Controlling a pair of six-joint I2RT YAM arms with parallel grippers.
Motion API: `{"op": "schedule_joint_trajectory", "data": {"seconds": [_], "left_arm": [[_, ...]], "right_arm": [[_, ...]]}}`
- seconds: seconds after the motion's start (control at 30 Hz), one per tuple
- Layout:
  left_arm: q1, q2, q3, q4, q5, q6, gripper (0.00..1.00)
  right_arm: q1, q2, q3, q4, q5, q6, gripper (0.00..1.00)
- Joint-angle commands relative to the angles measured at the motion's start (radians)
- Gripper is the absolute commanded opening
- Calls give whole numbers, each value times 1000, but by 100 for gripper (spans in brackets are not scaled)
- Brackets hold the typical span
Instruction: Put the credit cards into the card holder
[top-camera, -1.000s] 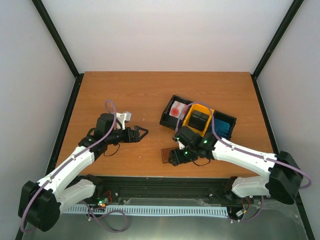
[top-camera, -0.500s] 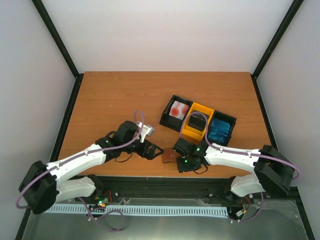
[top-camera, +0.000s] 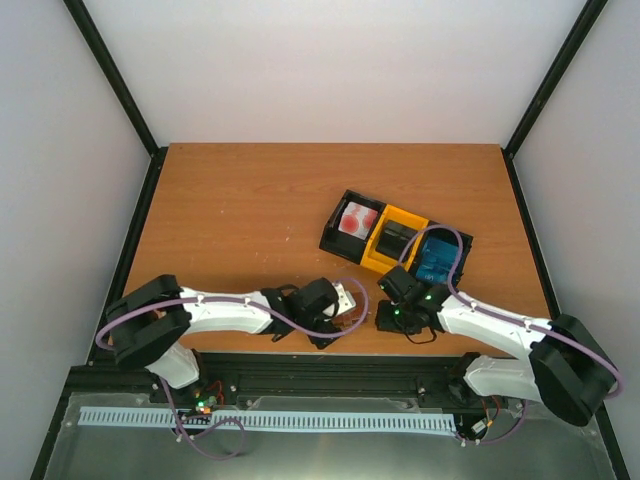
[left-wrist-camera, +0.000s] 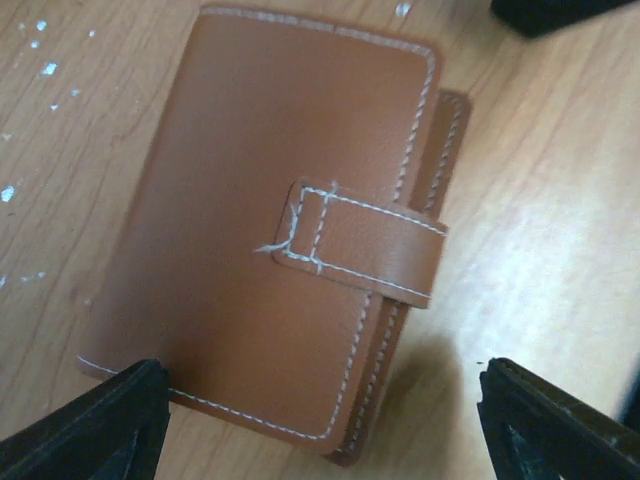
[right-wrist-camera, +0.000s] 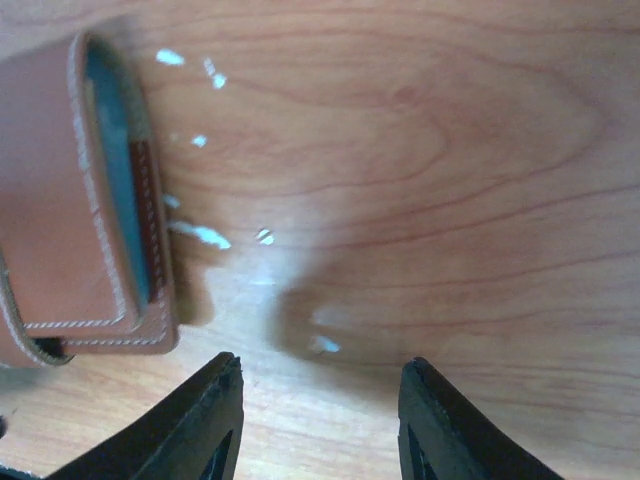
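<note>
Top view is bright and even, soft light from above, barely any shadows on the table (top-camera: 250, 200). Wrist cams are softer. The card holder (left-wrist-camera: 270, 230) looks a bit blurry up close, and glare washes out the wood to its right. Bright specks and a dim, fuzzy shadow sit near the right gripper (right-wrist-camera: 320, 410).

Left arm (top-camera: 225, 315) at lower left and right arm (top-camera: 495, 325) at lower right share a build — white tube links between bulky black joint housings. A thin purple cable (top-camera: 440, 230) loops along each. The left gripper (left-wrist-camera: 325, 420) ends in matte black fingers (left-wrist-camera: 100, 425).
</note>
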Motion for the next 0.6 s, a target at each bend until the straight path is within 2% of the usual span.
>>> {"op": "schedule_joint_trajectory", "data": {"seconds": [0.0, 0.2, 0.37, 0.43, 0.57], "left_arm": [[-57, 52, 37, 81, -177, 104, 83], [-87, 129, 51, 112, -252, 155, 67], [-114, 164, 43, 120, -269, 196, 68], [-123, 170, 44, 119, -277, 198, 66], [-123, 193, 58, 94, -271, 194, 44]], "right_arm": [[-75, -53, -49, 58, -64, -9, 43], [-140, -80, -98, 86, -119, -23, 43], [-165, -87, -112, 104, -150, -45, 43], [-169, -91, -111, 118, -163, -56, 43], [-187, -74, -108, 175, -232, -75, 41]]}}
